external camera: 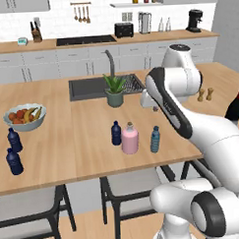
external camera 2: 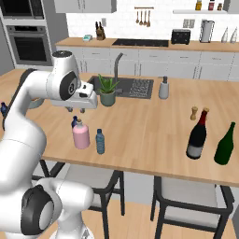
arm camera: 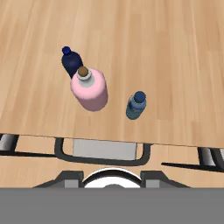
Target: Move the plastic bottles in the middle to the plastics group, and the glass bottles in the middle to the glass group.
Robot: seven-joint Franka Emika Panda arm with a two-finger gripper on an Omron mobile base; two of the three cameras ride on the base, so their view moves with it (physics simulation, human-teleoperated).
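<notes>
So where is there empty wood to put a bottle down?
Bare wooden counter stretches between the slim teal bottle and the tall dark wine bottle. It is crowded where the navy bottle, squat pink bottle and teal one cluster near the front edge.

pink bottle [arm camera: 90, 90] touching navy bottle [arm camera: 71, 62], teal bottle [arm camera: 136, 105] apart

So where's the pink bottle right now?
The pink bottle stands upright near the counter's front edge, between the dark navy bottle on its left and the light teal bottle on its right in the left base view.
</notes>
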